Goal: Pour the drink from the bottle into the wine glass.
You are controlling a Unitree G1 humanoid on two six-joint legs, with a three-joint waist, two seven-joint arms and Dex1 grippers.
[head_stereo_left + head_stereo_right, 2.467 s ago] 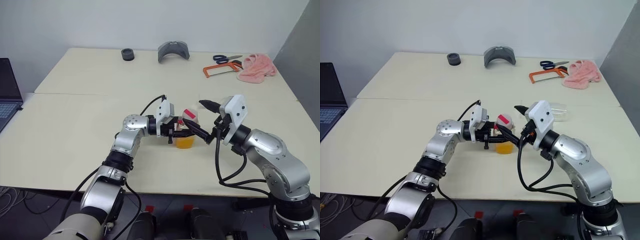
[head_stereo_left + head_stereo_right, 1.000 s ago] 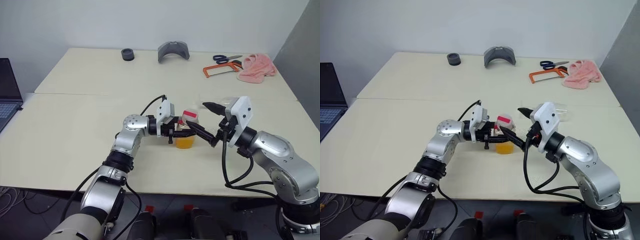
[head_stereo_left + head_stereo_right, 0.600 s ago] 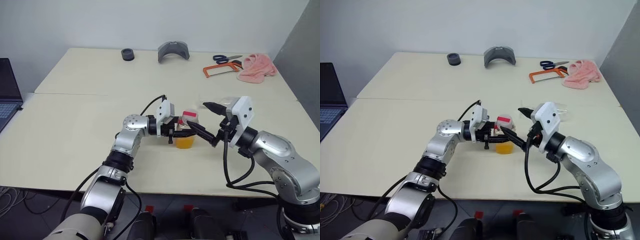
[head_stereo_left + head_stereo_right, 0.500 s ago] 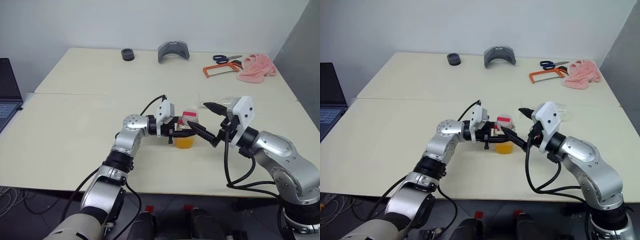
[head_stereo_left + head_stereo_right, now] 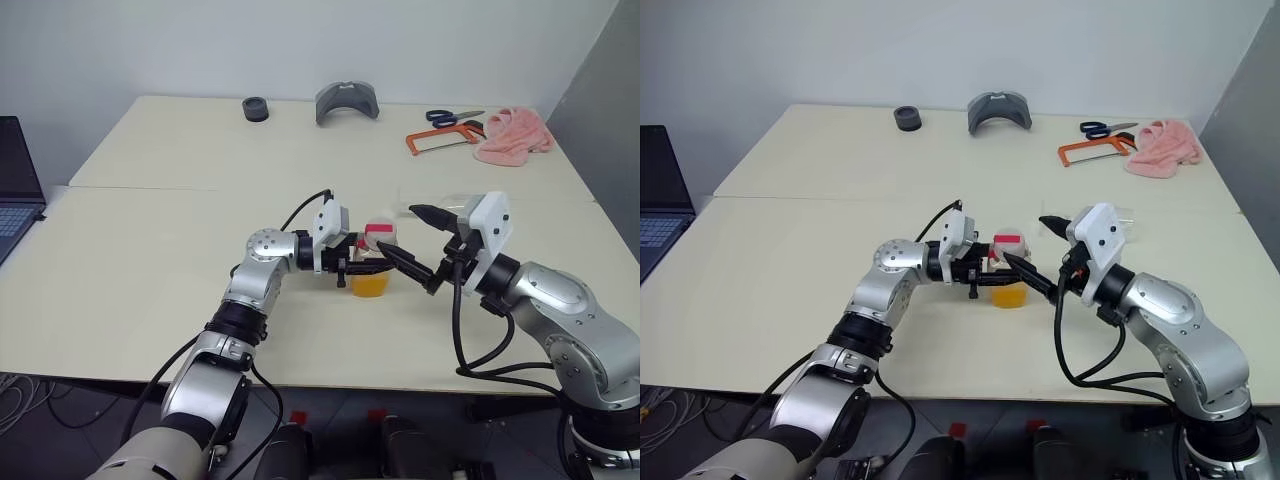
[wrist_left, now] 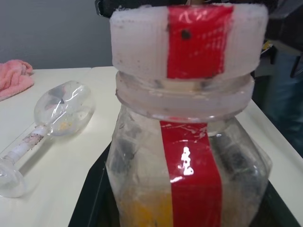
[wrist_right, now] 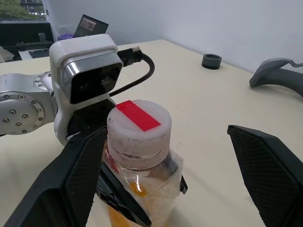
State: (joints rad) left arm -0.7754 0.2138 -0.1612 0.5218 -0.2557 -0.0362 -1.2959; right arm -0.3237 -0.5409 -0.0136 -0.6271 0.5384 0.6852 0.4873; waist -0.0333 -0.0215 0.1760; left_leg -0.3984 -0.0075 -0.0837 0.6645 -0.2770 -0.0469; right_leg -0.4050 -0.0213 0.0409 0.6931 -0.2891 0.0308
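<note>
cream table (image 5: 150,230), bottle (image 5: 372,265), wine glass (image 6: 52,120) lying, scissors (image 5: 455,116), pink cloth (image 5: 512,135)

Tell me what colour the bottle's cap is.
The cap is white with a red stripe across it, clearest in the right wrist view.

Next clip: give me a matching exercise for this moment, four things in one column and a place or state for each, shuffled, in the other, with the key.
Things:
1. bottle
2. wine glass
3. left gripper
4. right gripper

States:
A. lying on its side on the table
B. open, fingers either side of the capped top
C. upright, cap on, orange drink in the bottom
D. shut on the bottle's body

Pairs: 1-C, 2-A, 3-D, 4-B
</note>
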